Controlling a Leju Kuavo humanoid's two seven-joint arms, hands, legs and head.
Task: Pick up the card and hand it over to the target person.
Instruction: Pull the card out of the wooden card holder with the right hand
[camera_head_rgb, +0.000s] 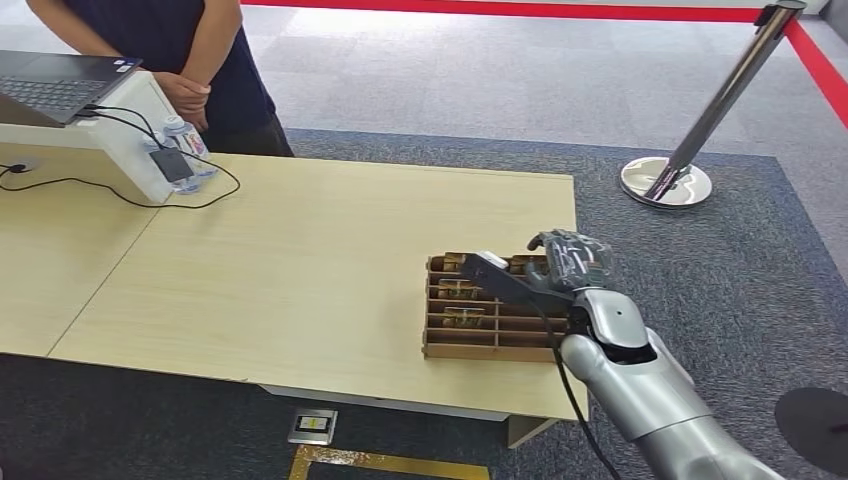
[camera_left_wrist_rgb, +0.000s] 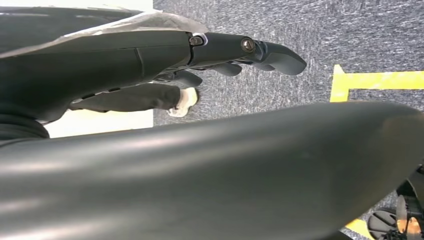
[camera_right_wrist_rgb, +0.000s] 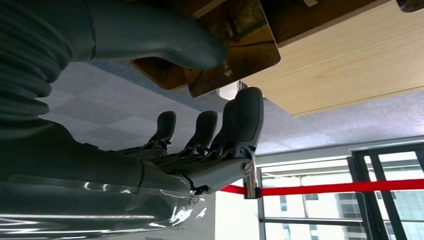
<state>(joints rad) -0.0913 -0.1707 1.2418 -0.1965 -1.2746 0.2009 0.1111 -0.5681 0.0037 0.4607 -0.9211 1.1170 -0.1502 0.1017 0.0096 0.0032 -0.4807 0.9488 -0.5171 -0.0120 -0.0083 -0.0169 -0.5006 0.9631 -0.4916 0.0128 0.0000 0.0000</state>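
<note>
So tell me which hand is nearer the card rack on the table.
Right. The right hand is over the far right end of the card rack, its thumb pressed on a card. The left hand hangs low over the carpet, away from the rack.

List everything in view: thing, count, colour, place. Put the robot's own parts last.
table: one, light wood, centre of the head view.
card rack: one, brown, slotted, near the table's right front corner.
card: one, brown-gold, at the right hand's thumb, above the rack.
laptop: one, dark, on a white stand at the table's far left.
water bottles: two, clear, beside the stand.
cables: black, trailing across the left of the table.
stanchion: one, silver, on the carpet at far right, with red belt.
person: one, dark top, behind the table's far left.
right hand: silver-grey, over the rack.
left hand: dark, hanging over carpet.
</note>
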